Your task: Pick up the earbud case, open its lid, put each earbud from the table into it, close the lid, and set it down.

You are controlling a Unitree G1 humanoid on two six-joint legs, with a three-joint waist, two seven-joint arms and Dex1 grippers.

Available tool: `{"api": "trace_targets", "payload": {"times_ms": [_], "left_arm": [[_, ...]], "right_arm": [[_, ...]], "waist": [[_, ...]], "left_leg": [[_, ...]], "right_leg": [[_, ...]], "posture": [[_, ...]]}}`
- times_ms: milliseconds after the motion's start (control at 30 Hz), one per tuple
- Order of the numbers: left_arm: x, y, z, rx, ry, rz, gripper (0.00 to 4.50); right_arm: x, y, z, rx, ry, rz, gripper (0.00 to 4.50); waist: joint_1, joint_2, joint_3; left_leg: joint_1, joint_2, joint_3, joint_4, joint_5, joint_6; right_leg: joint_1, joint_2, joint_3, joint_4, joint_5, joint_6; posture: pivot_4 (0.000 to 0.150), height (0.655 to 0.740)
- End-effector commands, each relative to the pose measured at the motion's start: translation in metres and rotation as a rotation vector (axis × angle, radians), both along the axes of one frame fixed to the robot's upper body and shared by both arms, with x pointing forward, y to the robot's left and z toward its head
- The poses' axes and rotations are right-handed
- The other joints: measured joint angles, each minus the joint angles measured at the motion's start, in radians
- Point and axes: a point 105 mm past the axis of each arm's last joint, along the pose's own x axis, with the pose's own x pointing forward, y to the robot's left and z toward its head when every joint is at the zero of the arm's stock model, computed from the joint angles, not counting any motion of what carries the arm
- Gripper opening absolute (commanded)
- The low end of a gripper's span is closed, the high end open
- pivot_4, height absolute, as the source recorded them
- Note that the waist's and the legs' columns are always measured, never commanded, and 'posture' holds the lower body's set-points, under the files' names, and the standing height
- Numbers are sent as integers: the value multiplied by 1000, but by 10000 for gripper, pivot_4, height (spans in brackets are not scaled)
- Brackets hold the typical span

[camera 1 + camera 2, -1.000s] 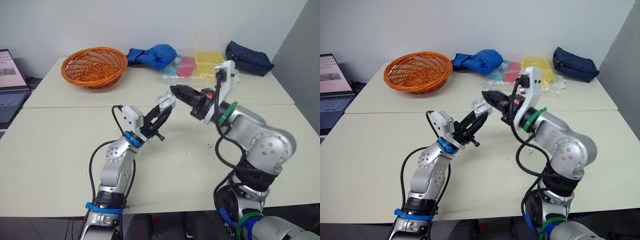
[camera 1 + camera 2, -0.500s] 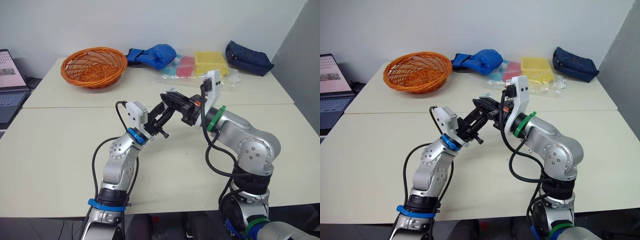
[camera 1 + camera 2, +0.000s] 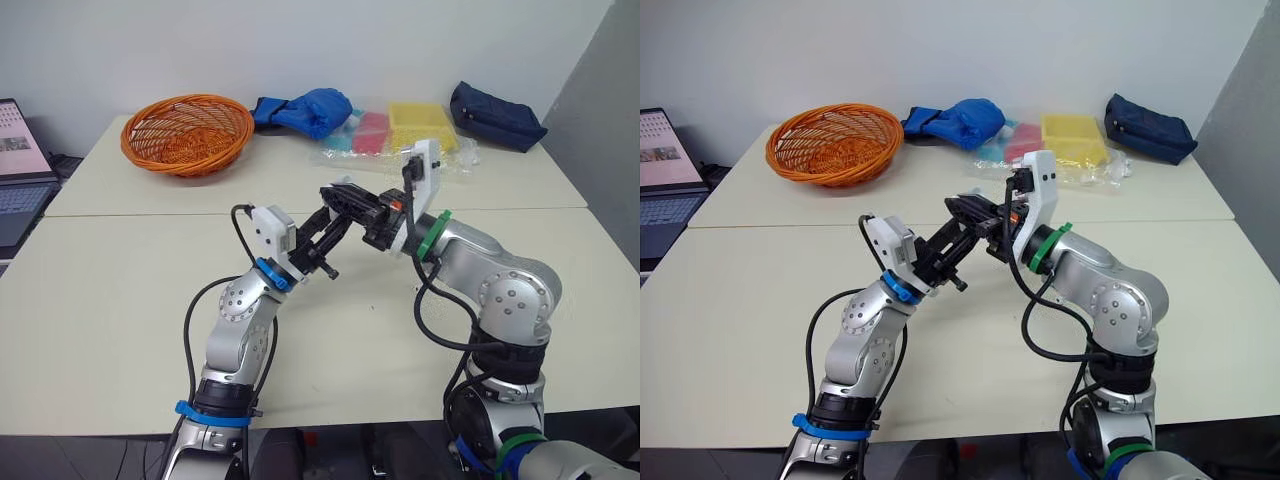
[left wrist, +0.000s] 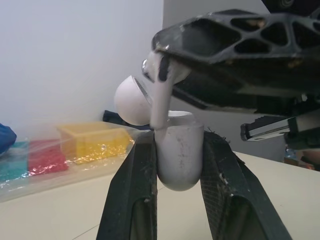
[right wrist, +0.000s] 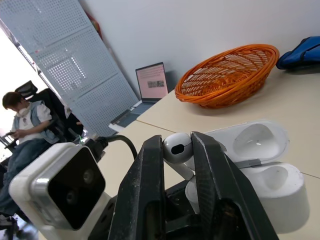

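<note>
Black fingers of the left claw cover both flanks of the rounded white earbud case. The white earbud has its stem end at the case's rim, in view. The grey laptop on the side desk is cut by the edge.

Before me the pale cream tabletop runs in two slabs meeting at a seam. Across its far slab lie a round orange wicker basket, a crumpled blue fabric bundle, clear plastic bags of teal, pink and yellow blocks, and a dark navy pouch.

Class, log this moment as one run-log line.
step: insertion | left gripper: holds earbud case, lid open | right gripper: holds earbud, stem at case opening
</note>
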Motion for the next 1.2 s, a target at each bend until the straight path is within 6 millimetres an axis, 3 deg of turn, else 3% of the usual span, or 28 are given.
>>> {"api": "trace_targets", "payload": {"times_ms": [33, 167, 700, 1200], "left_arm": [[-3, 2, 6, -9, -45, -1, 7707], [-1, 3, 5, -10, -50, -6, 7707], [-1, 0, 5, -13, -55, -21, 7707], [-3, -4, 6, -21, -59, -36, 7707]], "right_arm": [[-8, -8, 20, 50, -45, -7, 4159], [-6, -14, 17, 49, -12, -22, 4159], [-5, -3, -6, 8, 51, -17, 4159], [2, -2, -16, -27, 54, -38, 4159]], "waist": [[0, 0, 0], [0, 0, 0], [0, 0, 0], [0, 0, 0]], "left_leg": [[0, 0, 0, 0, 0, 0], [0, 0, 0, 0, 0, 0], [0, 0, 0, 0, 0, 0], [0, 1, 0, 0, 0, 0]], "right_leg": [[0, 0, 0, 0, 0, 0], [0, 0, 0, 0, 0, 0], [0, 0, 1, -1, 0, 0], [0, 1, 1, -1, 0, 0]], "posture": [[1500, 7400], [1500, 7400], [1500, 7400], [1500, 7400]]}}
